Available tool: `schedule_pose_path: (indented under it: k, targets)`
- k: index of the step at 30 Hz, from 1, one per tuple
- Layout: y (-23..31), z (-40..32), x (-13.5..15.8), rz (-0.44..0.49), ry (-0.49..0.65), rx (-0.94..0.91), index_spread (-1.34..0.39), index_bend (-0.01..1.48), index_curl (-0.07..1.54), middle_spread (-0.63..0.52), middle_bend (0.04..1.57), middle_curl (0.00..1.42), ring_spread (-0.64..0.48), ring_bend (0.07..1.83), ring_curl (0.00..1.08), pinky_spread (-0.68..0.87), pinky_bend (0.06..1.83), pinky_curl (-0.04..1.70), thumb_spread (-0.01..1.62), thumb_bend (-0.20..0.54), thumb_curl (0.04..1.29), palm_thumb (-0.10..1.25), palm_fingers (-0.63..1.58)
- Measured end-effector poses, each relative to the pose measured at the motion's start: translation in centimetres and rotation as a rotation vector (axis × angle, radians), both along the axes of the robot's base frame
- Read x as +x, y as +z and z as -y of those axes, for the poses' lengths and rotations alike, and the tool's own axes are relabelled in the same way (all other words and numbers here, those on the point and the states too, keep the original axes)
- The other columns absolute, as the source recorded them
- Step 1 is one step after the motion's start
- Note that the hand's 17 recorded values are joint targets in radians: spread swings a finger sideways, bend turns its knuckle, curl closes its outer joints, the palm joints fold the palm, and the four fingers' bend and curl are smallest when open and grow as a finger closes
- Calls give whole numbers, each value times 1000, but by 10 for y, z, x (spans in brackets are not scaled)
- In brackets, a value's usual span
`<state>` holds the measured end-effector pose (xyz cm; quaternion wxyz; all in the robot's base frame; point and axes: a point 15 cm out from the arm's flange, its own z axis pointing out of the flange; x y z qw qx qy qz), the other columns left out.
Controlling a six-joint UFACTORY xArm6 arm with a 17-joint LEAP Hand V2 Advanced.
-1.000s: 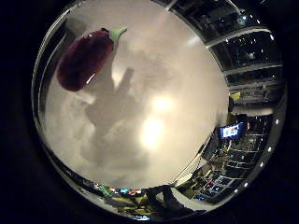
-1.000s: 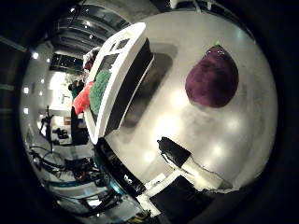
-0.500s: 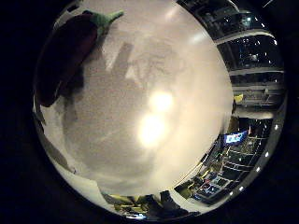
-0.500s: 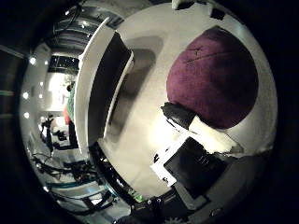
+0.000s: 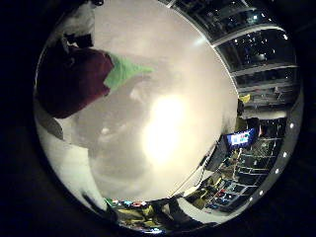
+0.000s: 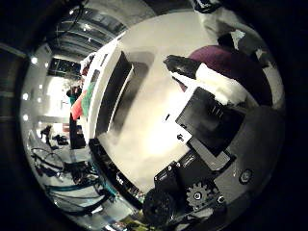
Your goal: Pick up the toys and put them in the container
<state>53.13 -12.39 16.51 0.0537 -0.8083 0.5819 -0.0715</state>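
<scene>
A purple plush eggplant (image 6: 234, 63) with a green stem (image 5: 124, 71) is close against my palm, over the white table (image 5: 163, 89). My right hand (image 6: 211, 118) is curled round it: a black-and-white finger (image 6: 192, 70) lies across its front and another finger (image 5: 79, 27) wraps its far side. The white container (image 6: 109, 91) stands on the table beside the hand, with a red and a green toy (image 6: 81, 102) showing over its rim.
The table's edge (image 6: 110, 166) runs just beyond the container, with room clutter and shelving past it. Bare tabletop stretches between the eggplant and the container.
The hand has come down onto the eggplant and its fingers have curled round it. The toy now sits tight against the palm and is partly hidden by the fingers.
</scene>
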Motion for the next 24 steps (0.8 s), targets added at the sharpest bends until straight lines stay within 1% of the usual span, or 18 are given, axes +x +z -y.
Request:
schedule_pose_path:
  k: [3,8,11,16,19,22,24]
  targets:
    - [16,10,-25,10,-24,-4,-211,1113,685,-100,1251,637,-173,1352,583,-232,1257,676,875,-20,507,953,1242]
    - [39,34,-75,32,-74,-20,-197,1144,683,-91,1285,629,-170,1377,584,-224,1252,728,878,-23,527,952,1221]
    - [59,52,-101,49,-98,-53,-194,1150,680,-89,1293,624,-168,1383,583,-223,1245,746,879,-23,533,951,1219]
    - [90,51,-139,14,-122,-46,-192,1164,671,-97,1308,609,-171,1394,577,-219,1222,795,880,-24,544,948,1215]
    - [116,37,-150,33,-122,-44,-195,1167,667,-100,1314,602,-172,1399,574,-219,1210,822,876,-25,548,945,1212]
    - [140,-2,-148,68,-88,-34,-196,1170,662,-101,1319,595,-172,1405,572,-220,1194,851,873,-24,551,943,1212]
    - [151,-41,-146,80,-54,-17,-194,1171,660,-100,1322,592,-172,1407,571,-222,1185,865,872,-24,553,943,1212]
